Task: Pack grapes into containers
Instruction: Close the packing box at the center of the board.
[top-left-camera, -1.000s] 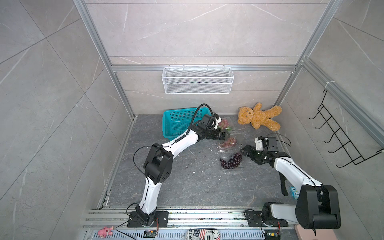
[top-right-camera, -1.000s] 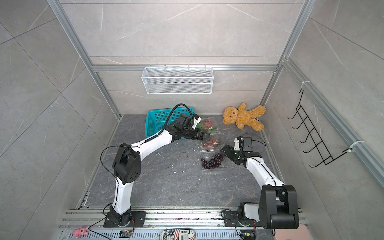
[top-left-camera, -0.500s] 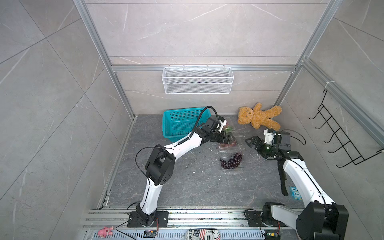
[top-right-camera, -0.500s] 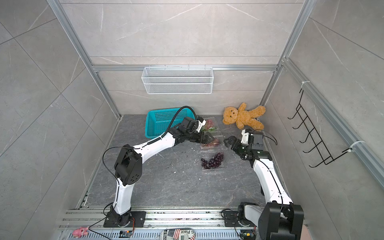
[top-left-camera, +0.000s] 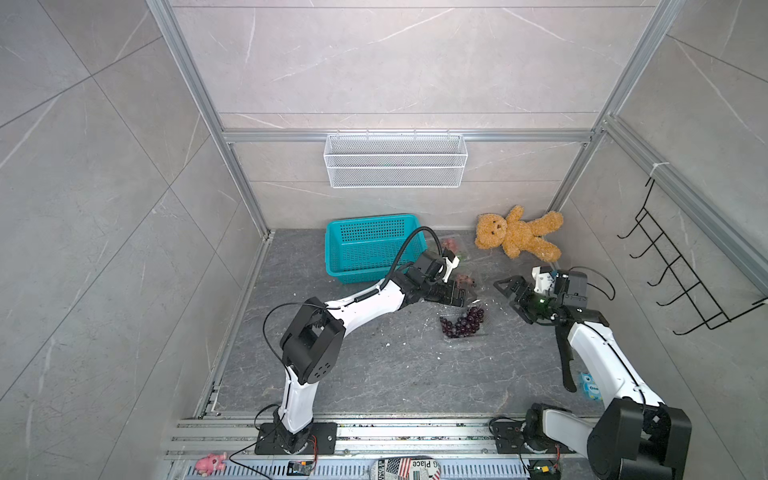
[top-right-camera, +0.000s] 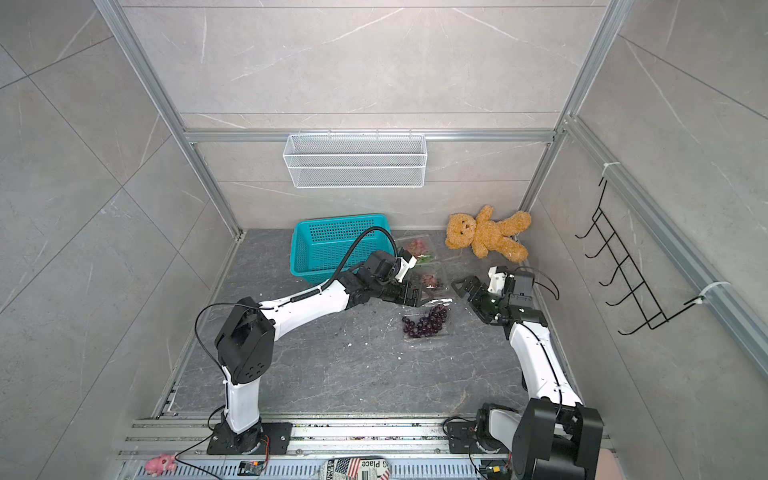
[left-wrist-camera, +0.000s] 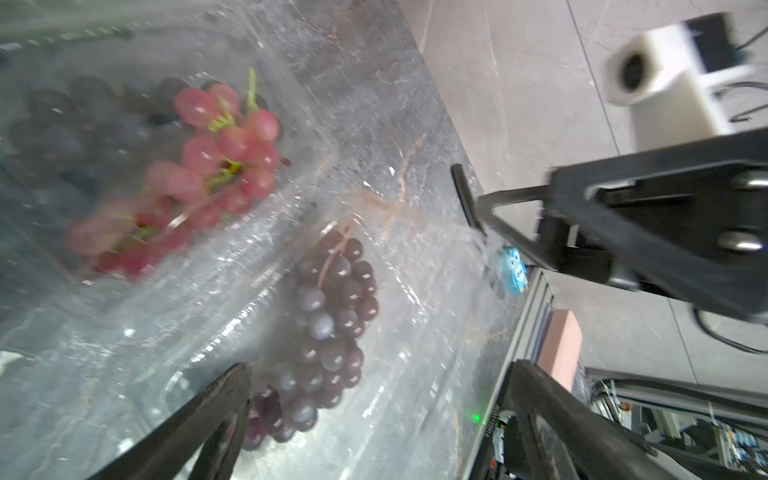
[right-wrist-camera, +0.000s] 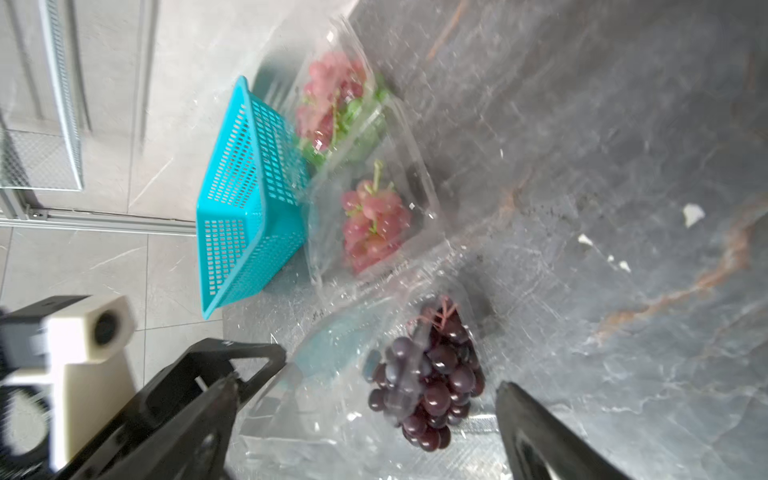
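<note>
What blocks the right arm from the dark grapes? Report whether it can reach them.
Probably yes: the right tool, open, hangs near the dark grapes with nothing standing between. Clear plastic of their container seems to cover them partly, so the berries themselves may be shielded.

Left wrist view: pink grapes (left-wrist-camera: 208, 174) blurred — left gripper (left-wrist-camera: 380, 370) cut off at the edge.

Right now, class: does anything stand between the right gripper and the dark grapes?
Nothing solid shows. In both top views only bare floor lies between the open right gripper and the dark grapes. Their clear container surrounds them; whether it is shut over them cannot be told.
</note>
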